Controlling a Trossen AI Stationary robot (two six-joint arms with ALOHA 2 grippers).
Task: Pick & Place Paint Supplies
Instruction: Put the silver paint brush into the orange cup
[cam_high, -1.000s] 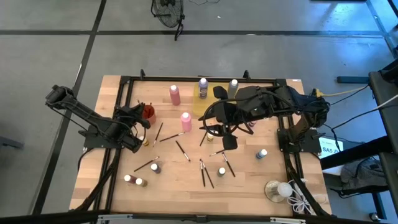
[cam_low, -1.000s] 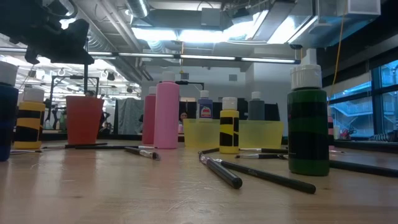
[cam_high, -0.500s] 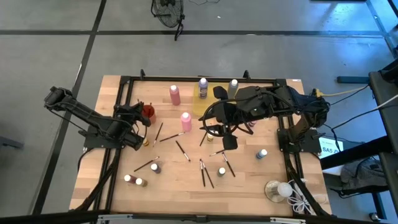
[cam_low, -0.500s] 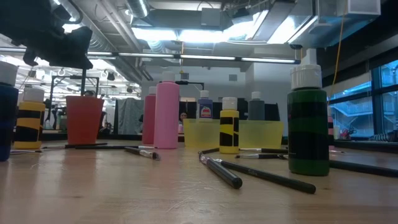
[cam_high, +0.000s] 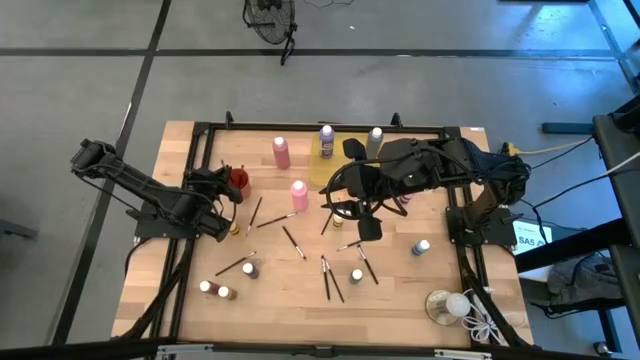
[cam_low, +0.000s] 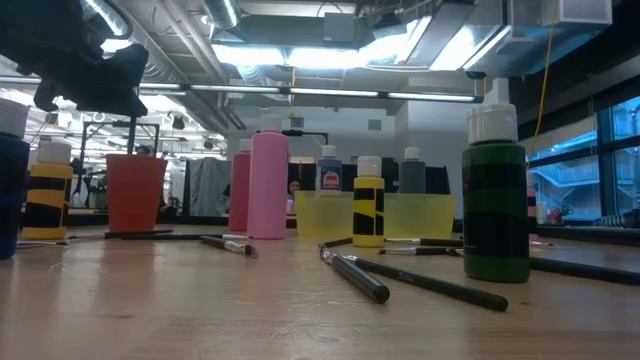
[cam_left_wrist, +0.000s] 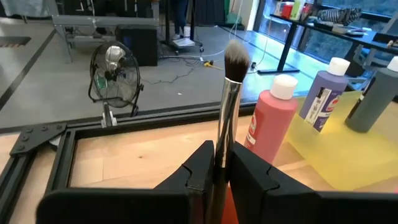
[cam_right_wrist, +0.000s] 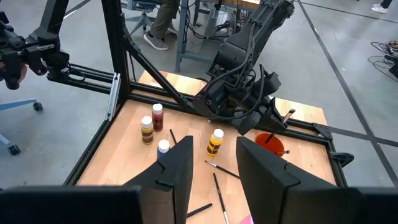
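Left hand (cam_left_wrist: 214, 163) over the red cup (cam_high: 238, 180) near the table's (cam_high: 290, 300) left edge, pinching a paintbrush (cam_left_wrist: 229, 106) upright, bristles up. Hardly shifted from a second ago; in low view its dark bulk sits slightly lower. Right hand (cam_right_wrist: 208, 163) unmoved above table centre, fingers spread, nothing between them. Wrist view alone shows the brush grip, pink bottle (cam_left_wrist: 269, 121) just beyond. High view shows loose brushes (cam_high: 330, 278) scattered mid-table. Low view shows the green bottle (cam_low: 494, 200).
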